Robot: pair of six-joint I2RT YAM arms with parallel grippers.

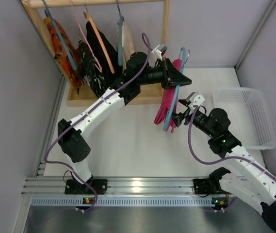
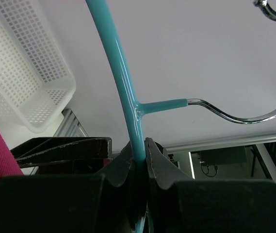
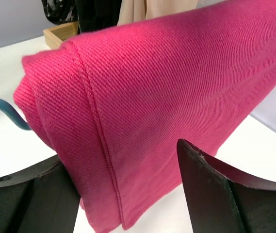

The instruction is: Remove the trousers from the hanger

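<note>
My left gripper (image 1: 182, 77) is shut on the teal hanger (image 1: 175, 97) and holds it up above the table; in the left wrist view the teal bar (image 2: 128, 97) runs up from between the closed fingers, its metal hook (image 2: 239, 114) to the right. Pink trousers (image 1: 166, 109) hang folded over the hanger. My right gripper (image 1: 177, 119) is open at the trousers' lower end. In the right wrist view the pink cloth (image 3: 142, 107) fills the frame and hangs down between the spread fingers (image 3: 210, 189), which do not pinch it.
A wooden rack (image 1: 99, 5) at the back left holds several other garments on hangers. A white mesh basket (image 1: 251, 114) stands at the right, and also shows in the left wrist view (image 2: 26, 68). White table (image 1: 128, 145) lies below the trousers.
</note>
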